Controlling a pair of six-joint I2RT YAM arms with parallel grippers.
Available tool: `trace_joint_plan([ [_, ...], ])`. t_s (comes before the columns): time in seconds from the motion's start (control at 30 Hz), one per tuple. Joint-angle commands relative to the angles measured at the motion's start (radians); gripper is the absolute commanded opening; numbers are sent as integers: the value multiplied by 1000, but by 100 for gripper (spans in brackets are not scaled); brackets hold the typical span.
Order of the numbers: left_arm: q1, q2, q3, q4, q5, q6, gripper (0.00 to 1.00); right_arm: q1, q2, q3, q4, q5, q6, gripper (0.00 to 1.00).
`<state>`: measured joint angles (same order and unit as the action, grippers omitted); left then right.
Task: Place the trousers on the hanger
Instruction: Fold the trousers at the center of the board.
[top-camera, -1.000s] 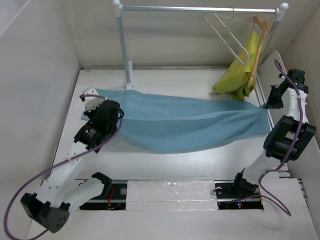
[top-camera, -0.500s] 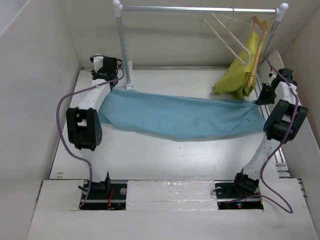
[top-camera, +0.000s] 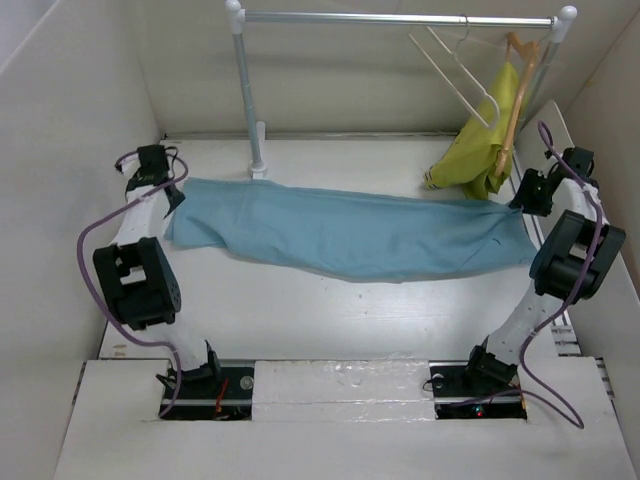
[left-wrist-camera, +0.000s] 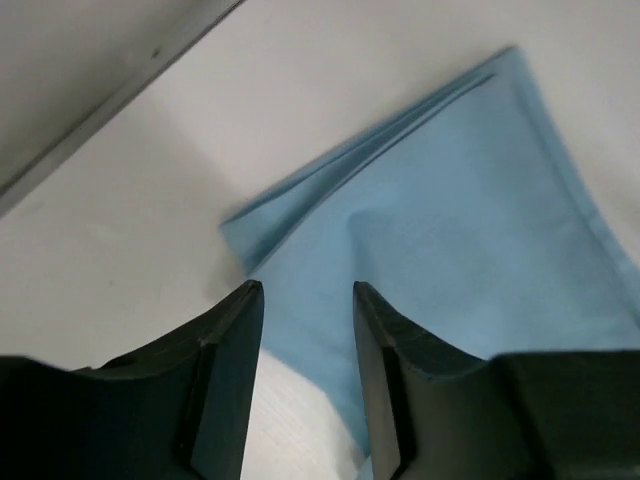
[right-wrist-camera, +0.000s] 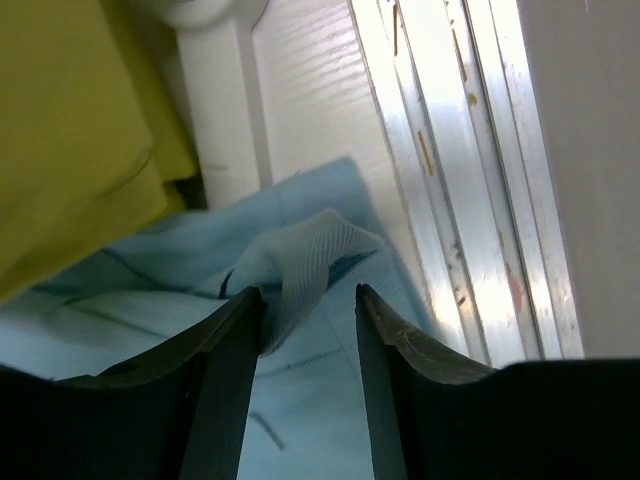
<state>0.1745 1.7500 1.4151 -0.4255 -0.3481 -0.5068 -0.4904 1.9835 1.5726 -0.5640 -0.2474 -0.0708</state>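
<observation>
The light blue trousers (top-camera: 350, 235) lie spread flat across the table from left to right. My left gripper (top-camera: 172, 195) is at their left end. In the left wrist view it (left-wrist-camera: 305, 290) is open, with the cloth's corner (left-wrist-camera: 430, 230) lying under and ahead of the fingers. My right gripper (top-camera: 520, 200) is at their right end. In the right wrist view it (right-wrist-camera: 308, 292) is open, with a white ribbed fold of the trousers (right-wrist-camera: 305, 255) between the jaws. The cream-white hanger (top-camera: 455, 70) hangs empty on the rail.
A metal rail (top-camera: 400, 17) on a white post (top-camera: 245, 100) stands at the back. A tan wooden hanger (top-camera: 522, 85) holds a yellow-green garment (top-camera: 480, 145) by the trousers' right end. The garment also shows in the right wrist view (right-wrist-camera: 70, 130). White walls close in both sides.
A second ago the trousers hung stretched between both grippers. The left arm swung to the back and then to the far left. The trousers now lie flat and both grippers are open.
</observation>
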Motion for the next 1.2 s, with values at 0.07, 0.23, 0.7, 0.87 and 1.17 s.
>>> trace_joint_plan([
  [0.07,124,-170,-264,129,253,-102,31,-5,-216,-202,203,-107,64,51],
  [0.23,178,-92,-282,142,396,-137,36,4,-334,-403,323,-229,138,52],
  [0.7,178,-12,-272,90,222,-203,37,4,-356,-419,328,-254,143,60],
  [0.87,178,-93,-338,116,155,-252,44,4,-350,-424,335,-251,143,60],
  [1.17,178,-66,-413,206,276,-249,42,4,-341,-434,334,-240,128,61],
])
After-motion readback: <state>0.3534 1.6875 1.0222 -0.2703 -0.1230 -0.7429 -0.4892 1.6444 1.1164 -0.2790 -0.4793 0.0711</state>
